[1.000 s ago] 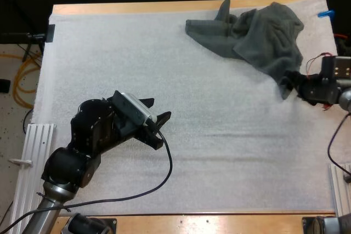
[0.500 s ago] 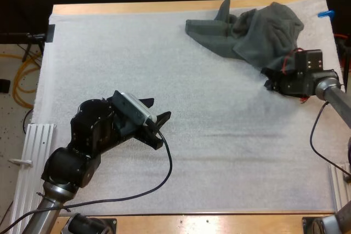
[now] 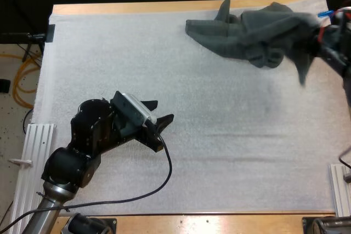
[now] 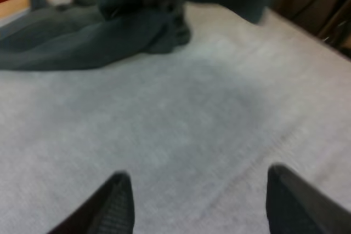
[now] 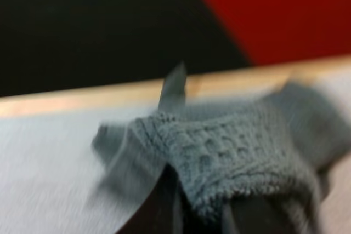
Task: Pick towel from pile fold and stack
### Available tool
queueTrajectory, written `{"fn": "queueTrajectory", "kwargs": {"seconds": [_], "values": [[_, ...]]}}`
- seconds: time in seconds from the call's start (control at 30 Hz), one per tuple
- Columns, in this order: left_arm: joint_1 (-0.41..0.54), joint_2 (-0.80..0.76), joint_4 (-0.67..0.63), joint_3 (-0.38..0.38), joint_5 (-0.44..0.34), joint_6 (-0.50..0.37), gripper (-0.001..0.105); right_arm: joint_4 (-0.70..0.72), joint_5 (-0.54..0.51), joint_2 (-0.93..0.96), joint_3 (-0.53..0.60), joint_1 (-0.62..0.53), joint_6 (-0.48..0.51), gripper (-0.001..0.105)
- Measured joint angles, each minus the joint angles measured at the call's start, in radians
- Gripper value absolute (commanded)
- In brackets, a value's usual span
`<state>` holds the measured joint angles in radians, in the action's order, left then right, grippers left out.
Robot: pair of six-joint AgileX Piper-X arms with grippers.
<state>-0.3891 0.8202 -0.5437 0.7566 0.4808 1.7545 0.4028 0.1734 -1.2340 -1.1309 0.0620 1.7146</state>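
A crumpled dark grey-green towel (image 3: 252, 34) lies at the far right of the white mat (image 3: 164, 58). My right gripper (image 3: 322, 35) is shut on the towel's right edge and holds it raised, so a flap hangs below it. In the right wrist view the towel (image 5: 230, 157) drapes over the pinching fingers (image 5: 159, 206). My left gripper (image 3: 160, 127) stands open above the bare mat at the near left, far from the towel. In the left wrist view its fingertips (image 4: 118, 201) stand wide apart over the mat, and the towel (image 4: 104, 31) lies beyond them.
The table's wooden far edge (image 3: 137, 7) runs just behind the towel. A metal rail (image 3: 33, 152) lies beside the mat at the near left. Bare mat (image 3: 236, 135) stretches between the two grippers.
My right gripper shut on the towel's near right edge, then carried it up and toward the far right. The towel's right part rose off the mat. My left arm barely moved.
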Motion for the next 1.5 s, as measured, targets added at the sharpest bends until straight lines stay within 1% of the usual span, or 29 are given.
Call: {"fn": "queueTrajectory", "kwargs": {"seconds": [0.07,0.13,0.2,0.33,0.47,0.57,0.63,0.73,0.87,0.93,1.03,1.13,1.23,1.27,1.33,1.37,1.4,1.43,1.5], "values": [[0.000,-0.006,0.000,0.005,0.034,0.005,0.052,0.000,-0.037,0.101,0.000,0.000,0.027,0.001],[0.000,-0.024,-0.008,0.009,0.033,0.006,0.052,0.003,-0.059,0.160,0.000,0.000,0.029,0.001],[0.000,-0.068,-0.030,0.026,0.033,0.009,0.052,0.040,-0.090,0.222,-0.002,0.000,0.033,0.001],[0.000,-0.144,-0.038,0.035,0.040,0.010,0.052,0.169,-0.096,0.258,-0.002,0.000,0.013,0.001],[0.000,-0.198,-0.092,0.035,0.040,0.010,0.052,0.318,-0.068,0.236,0.001,0.025,-0.061,0.001],[0.000,-0.214,-0.131,0.035,0.040,0.010,0.052,0.348,-0.057,0.207,0.027,0.103,-0.123,0.001],[0.000,-0.214,-0.142,0.035,0.041,0.010,0.052,0.329,-0.054,0.180,0.057,0.188,-0.169,0.001],[0.000,-0.214,-0.142,0.035,0.041,0.012,0.052,0.277,-0.050,0.118,0.101,0.326,-0.267,0.001],[0.000,-0.214,-0.148,0.035,0.041,0.012,0.052,0.193,-0.025,-0.022,0.122,0.524,-0.299,0.001],[0.000,-0.214,-0.148,0.035,0.041,0.012,0.052,0.130,0.030,-0.099,0.115,0.612,-0.303,0.001],[0.000,-0.214,-0.148,0.035,0.041,0.012,0.052,0.056,0.098,-0.198,0.078,0.707,-0.309,0.001],[0.000,-0.214,-0.148,0.035,0.041,0.012,0.052,0.034,0.137,-0.287,0.014,0.760,-0.346,0.001],[0.000,-0.214,-0.148,0.035,0.041,0.012,0.052,0.034,0.210,-0.346,-0.038,0.784,-0.357,0.002],[0.000,-0.214,-0.148,0.035,0.041,0.012,0.052,0.038,0.231,-0.358,-0.049,0.789,-0.363,0.005],[0.000,-0.214,-0.148,0.035,0.041,0.012,0.052,0.043,0.276,-0.369,-0.059,0.793,-0.369,0.017],[0.000,-0.214,-0.148,0.035,0.042,0.012,0.052,0.046,0.305,-0.369,-0.059,0.792,-0.369,0.026],[0.000,-0.214,-0.148,0.035,0.044,0.012,0.052,0.048,0.334,-0.369,-0.059,0.792,-0.369,0.040],[0.000,-0.214,-0.148,0.035,0.045,0.012,0.052,0.050,0.361,-0.369,-0.061,0.792,-0.369,0.051],[0.000,-0.214,-0.148,0.035,0.047,0.012,0.052,0.050,0.450,-0.368,-0.060,0.792,-0.369,0.076]]}}
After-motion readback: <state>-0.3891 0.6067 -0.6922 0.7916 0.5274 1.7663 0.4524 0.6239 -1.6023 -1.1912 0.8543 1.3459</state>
